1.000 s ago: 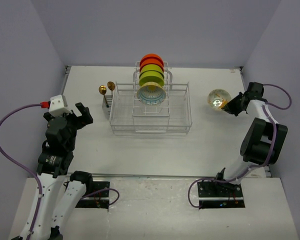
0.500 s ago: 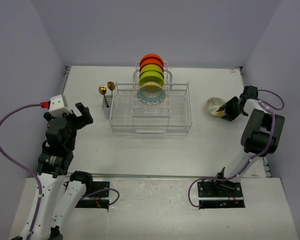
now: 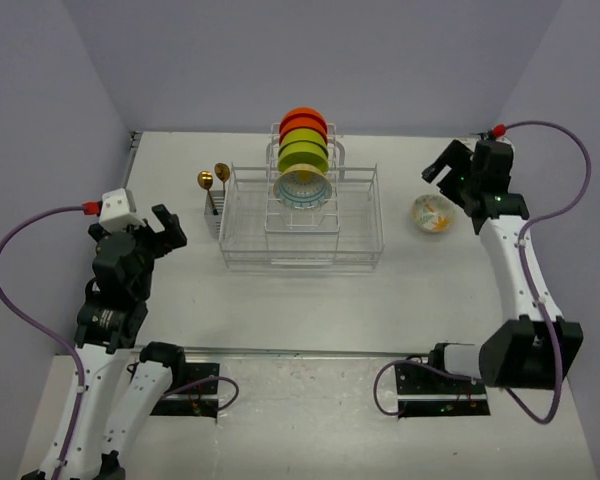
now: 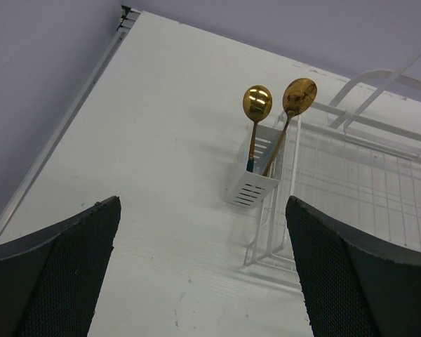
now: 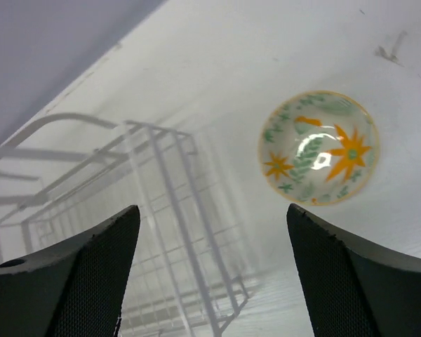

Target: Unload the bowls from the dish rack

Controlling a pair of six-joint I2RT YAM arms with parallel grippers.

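The white wire dish rack [image 3: 300, 240] stands mid-table with bowls upright in its dividers: orange-red ones [image 3: 303, 119] at the back, lime-green ones [image 3: 303, 152], and a pale patterned one [image 3: 302, 188] in front. Another pale patterned bowl [image 3: 433, 214] sits right way up on the table to the right of the rack, free of any grip; the right wrist view shows it too [image 5: 318, 147]. My right gripper [image 3: 446, 172] hangs open just behind and above that bowl, empty [image 5: 214, 281]. My left gripper [image 3: 168, 228] is open and empty left of the rack [image 4: 203, 281].
Two gold spoons [image 3: 213, 180] stand in a white cutlery holder [image 4: 252, 186] on the rack's left end. The rack's corner [image 5: 161, 210] lies just left of the right gripper. Walls close the table on the left, back and right.
My right gripper has opened, let go of the patterned bowl on the table, and risen away toward the back. The left arm has not moved.
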